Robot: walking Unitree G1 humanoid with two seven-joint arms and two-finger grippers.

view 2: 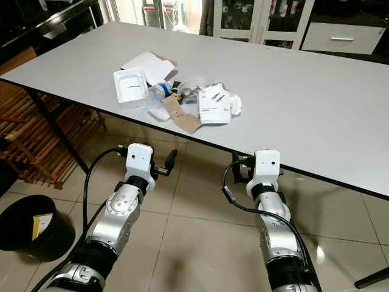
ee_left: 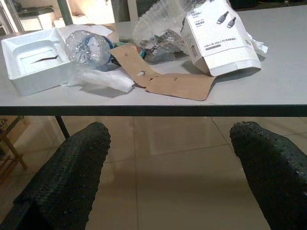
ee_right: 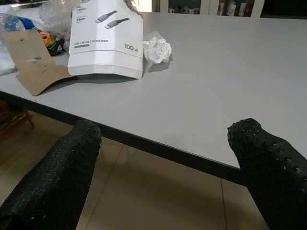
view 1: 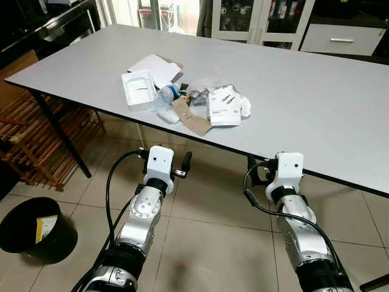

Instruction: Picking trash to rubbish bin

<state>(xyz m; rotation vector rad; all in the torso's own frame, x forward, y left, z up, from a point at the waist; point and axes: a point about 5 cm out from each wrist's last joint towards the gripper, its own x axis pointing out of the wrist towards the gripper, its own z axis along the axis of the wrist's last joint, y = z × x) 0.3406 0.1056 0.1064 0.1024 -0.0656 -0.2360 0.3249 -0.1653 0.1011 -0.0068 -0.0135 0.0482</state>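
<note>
Trash pile (view 1: 182, 97) sat near table's (view 1: 316, 103) front edge, untouched. Left gripper (ee_left: 168, 158) fingers spread apart, held in front of that edge, facing brown cardboard (ee_left: 163, 79) and crushed bottle (ee_left: 88, 45). Right gripper (ee_right: 163, 158) also spread wide, at the edge near white cable box (ee_right: 106, 38). Black bin (view 1: 33, 231) on floor, far left.

A long grey bench (view 1: 316, 97) with a dark edge stands on a tiled floor (view 1: 206, 237). Near its front edge lies a cluster of trash: a white foam tray (view 1: 139, 89), a crushed plastic bottle (view 1: 167, 95), brown cardboard (view 1: 191, 117), a white cable box (view 1: 224, 105), and crumpled paper (ee_right: 158, 49). A black bin (view 1: 33, 231) sits on the floor.
</note>
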